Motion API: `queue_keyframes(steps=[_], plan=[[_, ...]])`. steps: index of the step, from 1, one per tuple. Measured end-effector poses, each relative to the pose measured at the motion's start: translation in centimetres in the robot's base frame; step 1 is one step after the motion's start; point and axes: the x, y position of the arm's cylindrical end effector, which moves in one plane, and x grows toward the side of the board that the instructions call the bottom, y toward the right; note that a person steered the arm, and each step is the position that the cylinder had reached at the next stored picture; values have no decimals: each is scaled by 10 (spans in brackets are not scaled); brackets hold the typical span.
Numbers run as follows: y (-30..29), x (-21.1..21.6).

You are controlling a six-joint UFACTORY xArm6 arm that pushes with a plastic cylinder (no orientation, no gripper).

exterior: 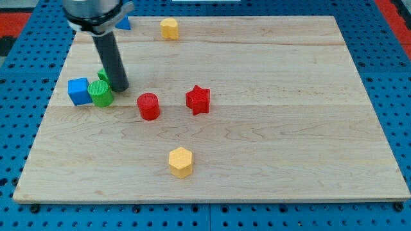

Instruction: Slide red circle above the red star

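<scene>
Eight blocks sit on the wooden counter [270,128] in front of you. You have no fingers here to spread or close, only a dark rod whose end, my tip [119,88], rests on the wood in the upper-left part of the view. The red circle [148,106] lies at about 4 o'clock from my tip, near it but apart. The red star [198,99] stands at 3 o'clock from the circle, a small gap between them (the two look roughly level across the view). At 8 o'clock from my tip, just beside it, you see a green cylinder [100,94], with a blue cube [78,90] touching it at 9 o'clock. A second green block [103,75] peeps out behind the rod; its shape cannot be made out. Near the top edge are a yellow block [169,28] and a blue block [123,24], the blue one partly hidden by the arm. A yellow hexagon [180,161] sits at 5 o'clock from the circle, well apart.
</scene>
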Motion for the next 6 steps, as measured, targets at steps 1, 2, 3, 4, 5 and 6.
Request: queue_keyframes(steps=[1, 2, 3, 4, 5, 6], plan=[[9, 40], [17, 71], [44, 73], [74, 21], [85, 19], [98, 5]])
